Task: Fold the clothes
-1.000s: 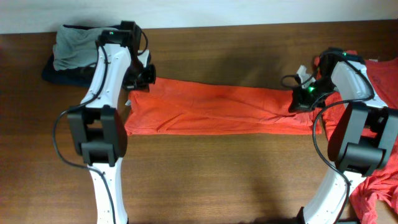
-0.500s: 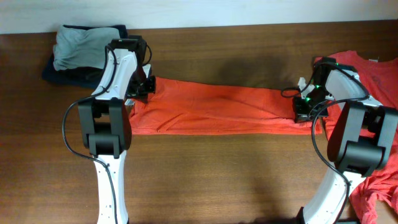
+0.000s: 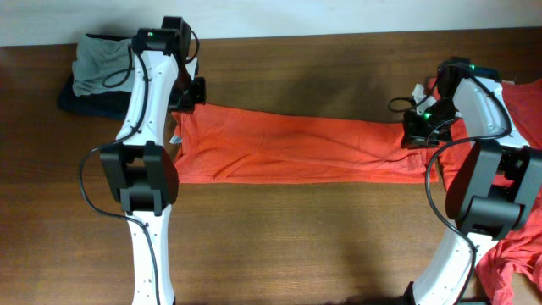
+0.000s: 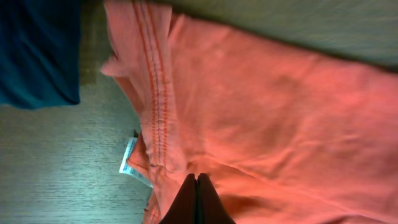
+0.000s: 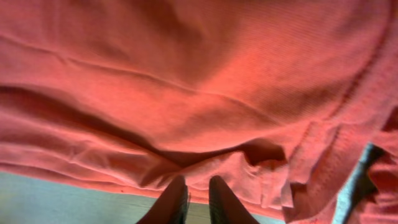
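Lying flat on the brown wooden table (image 3: 296, 246), the orange-red cotton T-shirt (image 3: 296, 144) is already narrowed to one long band. Its long axis runs straight across from your left side to your right. That axis is what the next move hangs on, I judge: one end has to travel along it toward the other, so you will be working lengthwise, not across. Each arm stands at its own end. The left gripper (image 4: 195, 186) is at the left end, beside the stitched hem and a small white label (image 4: 132, 163) peeking out at the edge. Its fingers are pressed fully together above the cloth, though you cannot tell from here whether a fold is pinched between them. The right gripper (image 5: 196, 184) sits at the right end with only a narrow gap between its fingers. The rumpled cloth lies just past the tips rather than between them, so treat it as holding nothing. Neither arm is nearer the middle of the band. Count one stretched shirt, two arms and two grippers. There is also one heap of more orange-red cloth (image 3: 518, 97) at the right edge, its number of shirts unreadable. At the far left corner sits one stack of a grey garment on a dark blue one (image 3: 102, 63), well apart from the band.
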`<state>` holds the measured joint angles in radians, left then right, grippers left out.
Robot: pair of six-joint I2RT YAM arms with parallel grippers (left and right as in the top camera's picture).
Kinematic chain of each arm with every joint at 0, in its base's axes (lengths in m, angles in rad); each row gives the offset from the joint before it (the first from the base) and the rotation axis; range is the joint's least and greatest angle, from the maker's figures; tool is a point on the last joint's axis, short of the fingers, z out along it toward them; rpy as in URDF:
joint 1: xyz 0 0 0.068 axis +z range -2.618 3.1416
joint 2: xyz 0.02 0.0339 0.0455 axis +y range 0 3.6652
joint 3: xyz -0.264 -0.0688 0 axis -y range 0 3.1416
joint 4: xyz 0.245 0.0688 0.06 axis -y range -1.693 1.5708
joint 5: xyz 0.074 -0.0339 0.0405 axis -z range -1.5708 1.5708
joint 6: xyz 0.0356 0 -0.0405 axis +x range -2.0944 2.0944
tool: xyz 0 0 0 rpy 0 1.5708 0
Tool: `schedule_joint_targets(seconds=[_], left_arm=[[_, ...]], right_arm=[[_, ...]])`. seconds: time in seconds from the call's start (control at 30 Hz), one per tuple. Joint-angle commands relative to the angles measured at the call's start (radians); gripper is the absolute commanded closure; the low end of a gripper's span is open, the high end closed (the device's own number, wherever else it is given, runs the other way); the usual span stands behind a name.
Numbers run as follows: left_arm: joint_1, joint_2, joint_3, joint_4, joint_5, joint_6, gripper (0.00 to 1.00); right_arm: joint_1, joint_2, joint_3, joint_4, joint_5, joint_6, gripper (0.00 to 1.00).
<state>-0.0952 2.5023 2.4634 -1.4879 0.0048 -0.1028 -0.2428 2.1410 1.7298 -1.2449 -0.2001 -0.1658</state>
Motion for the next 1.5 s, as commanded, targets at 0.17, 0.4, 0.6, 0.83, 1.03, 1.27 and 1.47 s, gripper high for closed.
schedule_joint_targets(seconds=[0.17,0.4,0.6,0.83,1.03,1.27,1.47], left_arm=[[0.014,0.002,-0.073,0.041,-0.020,0.014,0.94],[0.013,0.002,-0.073,0.053,-0.020,0.014,0.90],[0.013,0.002,-0.073,0.052,-0.020,0.014,0.82],[0.013,0.002,-0.073,0.059,-0.020,0.014,0.80],[0.013,0.002,-0.073,0.059,-0.020,0.014,0.79],[0.013,0.002,-0.073,0.066,-0.020,0.014,0.78],[0.013,0.002,-0.073,0.067,-0.020,0.014,0.76]], right_arm=[[-0.135,-0.010,0.008,-0.013,-0.003,0.010,0.55],[-0.204,-0.008,0.007,-0.014,-0.036,-0.021,0.48],[-0.203,-0.008,-0.007,-0.009,-0.040,-0.021,0.42],[-0.203,-0.008,-0.042,0.061,-0.114,-0.073,0.39],[-0.203,-0.008,-0.045,0.092,-0.114,-0.073,0.38],[-0.202,-0.008,-0.119,0.179,-0.115,-0.073,0.39],[-0.202,-0.008,-0.267,0.327,-0.137,-0.064,0.38]])
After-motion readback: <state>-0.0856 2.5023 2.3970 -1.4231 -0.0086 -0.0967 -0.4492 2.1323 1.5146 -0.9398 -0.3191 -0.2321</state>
